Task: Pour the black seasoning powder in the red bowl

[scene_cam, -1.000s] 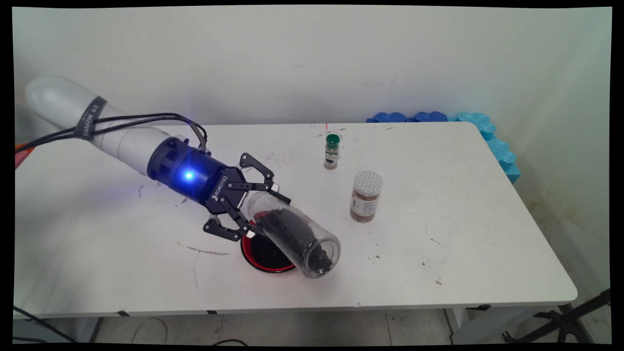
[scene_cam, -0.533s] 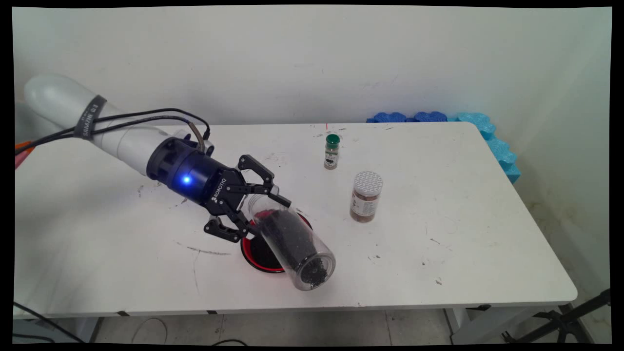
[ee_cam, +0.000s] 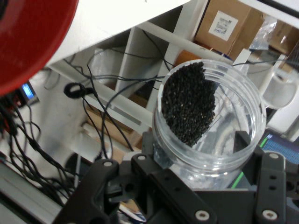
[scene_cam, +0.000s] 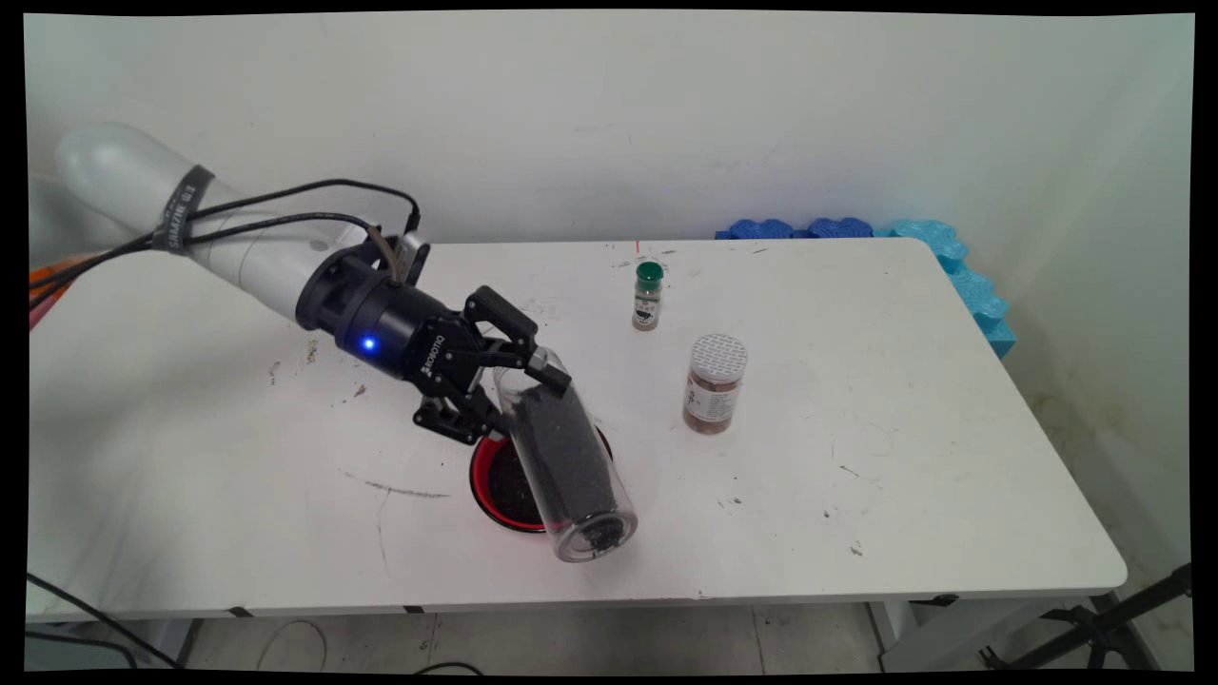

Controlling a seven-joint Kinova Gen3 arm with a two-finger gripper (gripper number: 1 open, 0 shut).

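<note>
My gripper (scene_cam: 519,390) is shut on a clear plastic jar (scene_cam: 563,459) near its mouth, holding it tilted with the closed base toward the table's near side. The jar (ee_cam: 208,119) holds black grains (ee_cam: 188,106) that lie along its lower wall toward the base. Under the jar sits a red bowl (scene_cam: 487,474) with black grains inside; the jar's base reaches past the bowl's near rim. In the hand view the red bowl (ee_cam: 32,37) fills the upper left corner.
A small green-capped spice bottle (scene_cam: 647,296) stands at the back of the white table (scene_cam: 856,419). A white-lidded jar with brown contents (scene_cam: 714,382) stands to the right of the bowl. Blue foam pieces (scene_cam: 952,262) line the far right edge.
The wrist has rolled, tipping the jar steeper so its base swung left and down. The black grains still reach the base.
</note>
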